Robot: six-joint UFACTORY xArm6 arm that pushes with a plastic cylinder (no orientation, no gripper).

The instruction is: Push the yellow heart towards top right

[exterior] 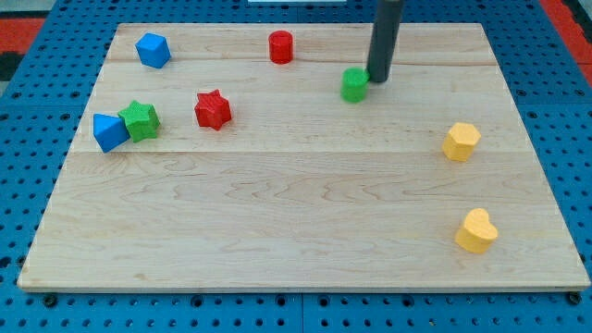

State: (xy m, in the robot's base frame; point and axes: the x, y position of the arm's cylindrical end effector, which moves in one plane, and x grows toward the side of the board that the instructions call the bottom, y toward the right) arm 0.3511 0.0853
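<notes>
The yellow heart [476,231] lies near the view's bottom right of the wooden board [277,213]. My tip [376,80] is far from it, toward the view's top, touching or just right of a small green cylinder-like block [354,84]. A yellow hexagon-like block [461,141] sits between the tip and the heart, at the view's right.
A red cylinder [281,46] stands at the view's top centre. A red star [213,109] is left of centre. A green star [141,120] touches a blue block [109,131] at the view's left. Another blue block [153,50] is at the top left.
</notes>
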